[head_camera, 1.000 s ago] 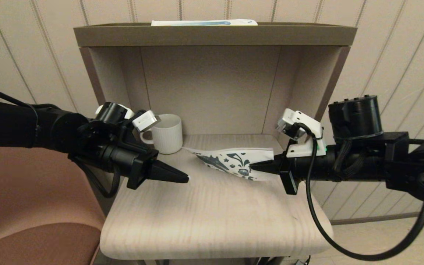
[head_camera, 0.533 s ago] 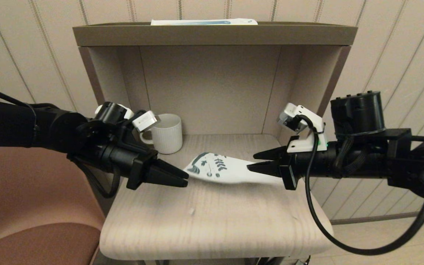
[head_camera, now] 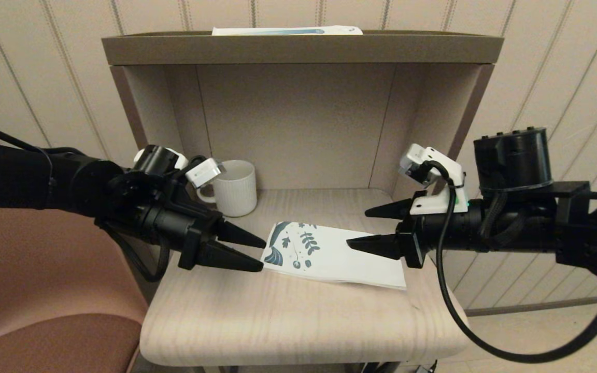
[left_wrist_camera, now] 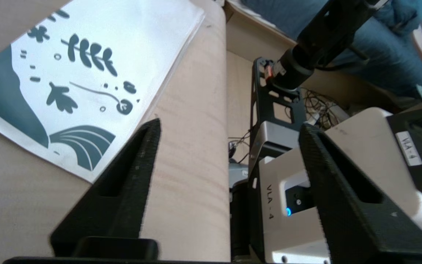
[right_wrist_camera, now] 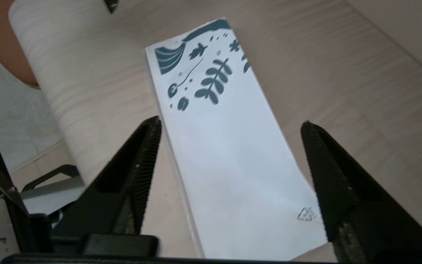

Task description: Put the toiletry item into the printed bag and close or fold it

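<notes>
A home-like room, probably a bedroom or hotel room staged for robot work — pale panelled walls [head_camera: 547,77] with thin vertical stripes, a wood-grain bedside unit with a hooded shelf [head_camera: 298,49], a white ribbed mug [head_camera: 235,187] on its counter [head_camera: 288,321], and a brown upholstered seat [head_camera: 44,290] beside it. The left wrist view shows tangled cables [left_wrist_camera: 321,106] and equipment on the floor.

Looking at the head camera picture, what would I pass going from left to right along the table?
Left gripper → printed bag, lying flat on the table → right gripper. The white mug stands farther back, behind the left gripper.
</notes>
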Controlling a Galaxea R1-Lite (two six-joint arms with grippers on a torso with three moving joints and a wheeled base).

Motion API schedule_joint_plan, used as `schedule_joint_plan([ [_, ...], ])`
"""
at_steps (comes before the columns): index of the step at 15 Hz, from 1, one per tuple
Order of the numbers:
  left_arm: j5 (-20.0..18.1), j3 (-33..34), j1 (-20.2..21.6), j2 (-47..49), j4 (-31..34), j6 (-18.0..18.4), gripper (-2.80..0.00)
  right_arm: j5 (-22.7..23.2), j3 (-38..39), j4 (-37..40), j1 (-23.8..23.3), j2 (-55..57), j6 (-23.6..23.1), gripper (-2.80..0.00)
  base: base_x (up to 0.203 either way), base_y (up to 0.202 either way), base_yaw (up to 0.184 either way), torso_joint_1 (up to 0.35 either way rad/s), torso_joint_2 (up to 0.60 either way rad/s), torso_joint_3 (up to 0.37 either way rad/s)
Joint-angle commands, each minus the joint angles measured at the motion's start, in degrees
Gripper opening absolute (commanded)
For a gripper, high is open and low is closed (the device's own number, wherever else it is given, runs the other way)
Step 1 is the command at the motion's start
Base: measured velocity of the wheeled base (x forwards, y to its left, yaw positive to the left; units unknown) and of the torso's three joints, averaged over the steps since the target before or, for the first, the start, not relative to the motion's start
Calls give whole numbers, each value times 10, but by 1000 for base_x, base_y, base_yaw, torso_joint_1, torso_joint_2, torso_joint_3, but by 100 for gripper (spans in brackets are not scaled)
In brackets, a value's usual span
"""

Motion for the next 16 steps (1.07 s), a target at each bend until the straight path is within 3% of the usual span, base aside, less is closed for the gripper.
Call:
schedule_joint_plan([
  [1,1,-3,0,17,2,3,0,2,4,-1,-1,-10,-1,0,0,0,0,0,0,0],
  [4,39,-13,10,43,1,3,0,2,4,-1,0,-10,-1,0,0,0,0,0,0,0],
  [11,35,27,35,-57,4,0,0,-1,37,4,-1,-93,0,0,0,0,0,10,8,-6],
  [16,31,72,29,-157,19,-7,0,-8,45,10,2,-111,0,0,0,0,0,0,0,0],
])
